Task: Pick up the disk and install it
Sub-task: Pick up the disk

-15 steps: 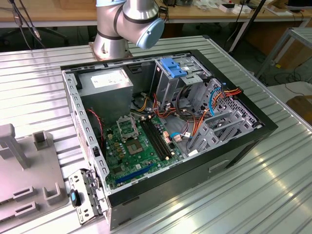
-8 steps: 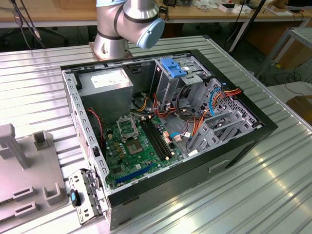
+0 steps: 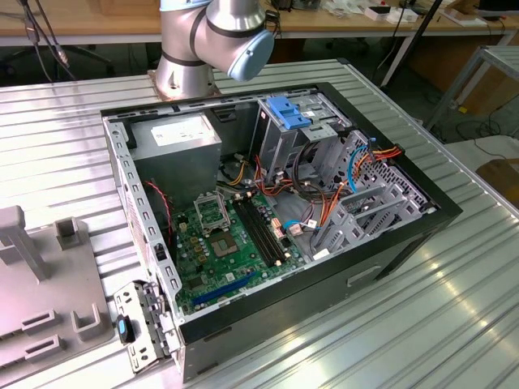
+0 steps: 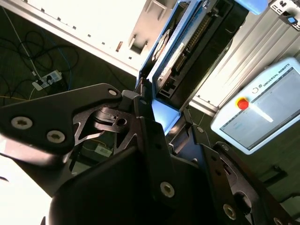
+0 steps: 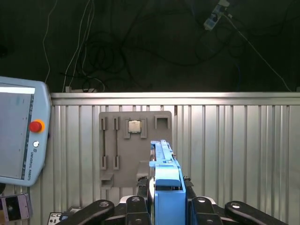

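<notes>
While end effector (image 5: 166, 206) clamps disk (image 5: 165, 178) by light-blue bracket end, one finger on each flat side, disk stands edge-on, long axis running straight out from fingers, free end leading. Disk held off ribbed counter (image 5: 234, 150), pointing toward grey fixture plate (image 5: 136, 154); pendant (image 5: 18, 131) beside plate. Exterior view: open case (image 3: 422, 219) on counter, drive cage (image 3: 280, 138) with blue latch (image 3: 288, 109) at corner nearest arm (image 3: 186, 49)

The disk (image 5: 166, 180) showed a light-blue frame in the black gripper (image 5: 167, 211), the bench (image 5: 234, 140) was silver with parallel ribbed stripes, the motherboard (image 3: 215, 243) green, the latch (image 3: 288, 111) blue, the fixture plate (image 5: 136, 150) grey, and the pendant's button (image 5: 36, 126) red on pale grey.
</notes>
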Robot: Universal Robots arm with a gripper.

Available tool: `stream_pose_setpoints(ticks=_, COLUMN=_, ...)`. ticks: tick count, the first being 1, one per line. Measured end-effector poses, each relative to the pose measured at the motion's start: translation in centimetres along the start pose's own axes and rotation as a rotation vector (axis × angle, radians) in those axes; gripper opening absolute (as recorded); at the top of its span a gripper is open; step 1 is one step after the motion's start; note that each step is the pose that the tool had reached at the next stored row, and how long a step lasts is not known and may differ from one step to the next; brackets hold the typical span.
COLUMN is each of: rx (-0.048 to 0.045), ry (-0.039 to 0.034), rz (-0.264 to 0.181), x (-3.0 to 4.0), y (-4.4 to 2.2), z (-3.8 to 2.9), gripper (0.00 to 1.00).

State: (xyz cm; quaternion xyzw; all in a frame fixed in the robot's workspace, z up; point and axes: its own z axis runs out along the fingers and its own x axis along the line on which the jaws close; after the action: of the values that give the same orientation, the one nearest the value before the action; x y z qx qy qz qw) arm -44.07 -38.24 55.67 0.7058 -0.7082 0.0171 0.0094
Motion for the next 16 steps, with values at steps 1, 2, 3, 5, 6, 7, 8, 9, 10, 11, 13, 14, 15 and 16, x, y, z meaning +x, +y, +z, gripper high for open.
stream_pose_setpoints(ticks=1, rx=0.0, ry=0.0, rz=0.0, x=0.0, y=-0.1, z=0.0, gripper=0.37)
stream_pose_setpoints(ticks=2, rx=-0.0001, ry=0.0, rz=0.0, x=0.0, y=-0.4, z=0.0, gripper=0.37)
stream_pose_setpoints(ticks=3, rx=-0.0001, ry=0.0, rz=0.0, x=0.0, y=-0.65, z=0.0, gripper=0.37)
stream_pose_setpoints(ticks=5, rx=-0.0001, ry=0.0, rz=0.0, x=0.0, y=-1.02, z=0.01, gripper=0.37)
stream_pose_setpoints(ticks=6, rx=0.0, ry=0.0, rz=0.0, x=0.0, y=-1.14, z=0.01, gripper=0.37)
stream_pose_setpoints(ticks=7, rx=0.0, ry=0.0, rz=0.0, x=-0.01, y=-1.25, z=0.01, gripper=0.37)
stream_pose_setpoints(ticks=8, rx=0.0, ry=0.0, rz=0.0, x=-0.01, y=-1.36, z=0.01, gripper=0.37)
stream_pose_setpoints(ticks=9, rx=-0.0001, ry=0.0, rz=0.0, x=-0.01, y=-1.47, z=0.01, gripper=0.37)
stream_pose_setpoints(ticks=10, rx=0.0, ry=0.0, rz=0.0, x=-0.01, y=-1.58, z=0.01, gripper=0.37)
stream_pose_setpoints(ticks=11, rx=-0.0001, ry=0.0, rz=0.0, x=-0.01, y=-1.74, z=0.02, gripper=0.37)
stream_pose_setpoints(ticks=13, rx=-0.0001, ry=0.0001, rz=0.0, x=-0.01, y=-2.14, z=0.02, gripper=0.37)
stream_pose_setpoints(ticks=14, rx=0.0, ry=0.0, rz=0.0, x=-0.01, y=-2.79, z=0.03, gripper=0.37)
stream_pose_setpoints(ticks=15, rx=0.0, ry=0.0, rz=0.0, x=-0.01, y=-3.41, z=0.03, gripper=0.37)
stream_pose_setpoints(ticks=16, rx=0.0, ry=0.0, rz=0.0, x=-0.01, y=-3.78, z=0.04, gripper=0.37)
